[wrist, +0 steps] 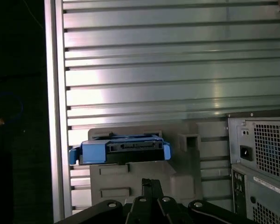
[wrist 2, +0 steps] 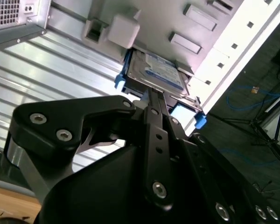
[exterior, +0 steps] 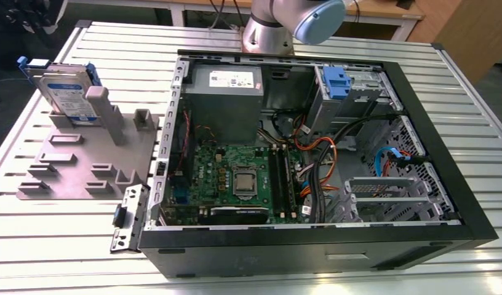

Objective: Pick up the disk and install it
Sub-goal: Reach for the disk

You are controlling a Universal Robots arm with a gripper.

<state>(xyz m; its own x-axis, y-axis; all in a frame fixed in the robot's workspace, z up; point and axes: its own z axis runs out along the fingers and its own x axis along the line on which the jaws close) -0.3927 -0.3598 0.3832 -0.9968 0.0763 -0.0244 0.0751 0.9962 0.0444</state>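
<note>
Silver-grey metal, white-labelled and rimmed by a blue plastic carrier frame, the flat rectangular disk [exterior: 66, 92] stands on edge in a pale grey slotted plastic holder [exterior: 79, 166] on the ribbed aluminium bench [exterior: 54, 246]. It is at the exterior view's left of the open black desktop computer case [exterior: 275, 252], with the silver and pale-blue robot arm [exterior: 292, 24] behind the case.

In the second wrist view, the black end effector [wrist 2: 150, 93] is clenched on nothing. Its tips point at the disk [wrist 2: 156, 70], which is ahead of them and untouched, label face showing, beside a holder post [wrist 2: 123, 30].

In the first wrist view, the end effector [wrist: 150, 183] faces the disk [wrist: 121, 149] edge-on in the holder [wrist: 144, 172]. The case's perforated grey rear [wrist: 266, 154] lies off to one side.
</note>
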